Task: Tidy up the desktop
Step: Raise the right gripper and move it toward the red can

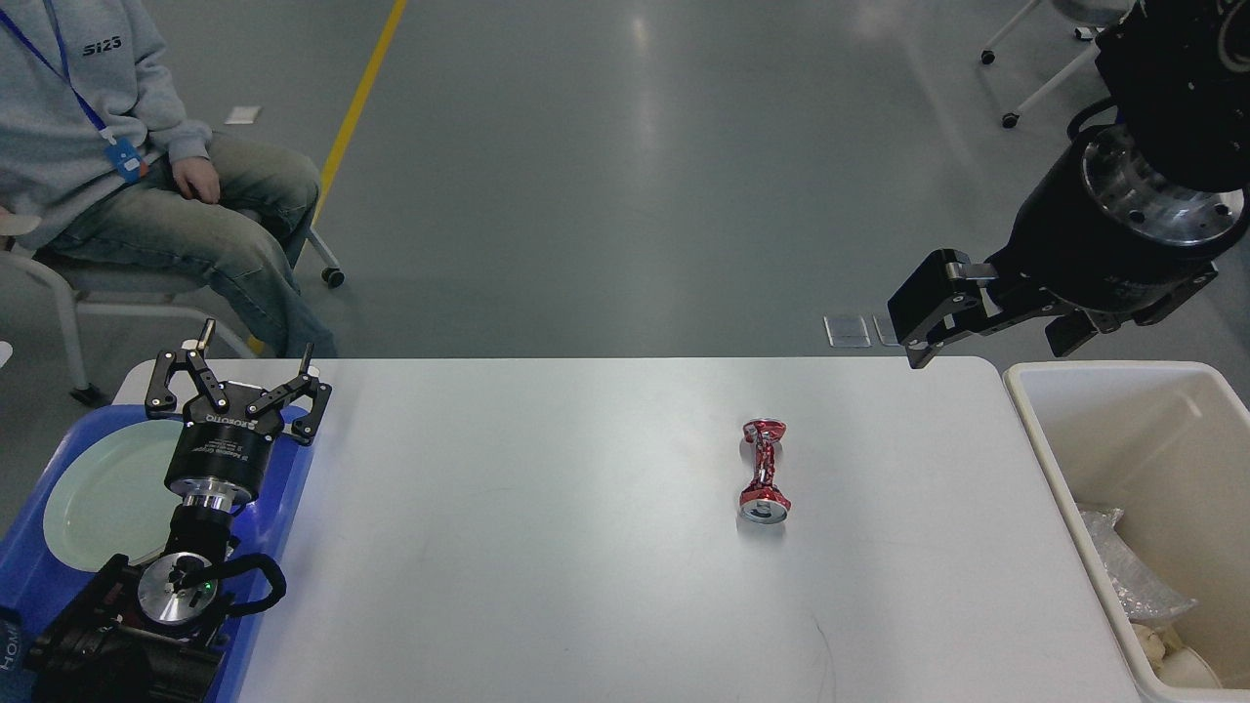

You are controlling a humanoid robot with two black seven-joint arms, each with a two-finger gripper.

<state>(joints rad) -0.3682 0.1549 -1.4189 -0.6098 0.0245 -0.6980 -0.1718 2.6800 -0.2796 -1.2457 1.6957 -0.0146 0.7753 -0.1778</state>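
The white desktop fills the lower view. A crushed red can lies on it right of centre, lengthwise toward me. My left gripper is open and empty, pointing away from me over the desktop's far left corner, beside the blue tray. My right gripper hangs open and empty in the air over the far right corner, well above and to the right of the can.
A pale green plate lies in the blue tray at left. A beige bin at the right edge holds crumpled plastic and scraps. A seated person is beyond the far left corner.
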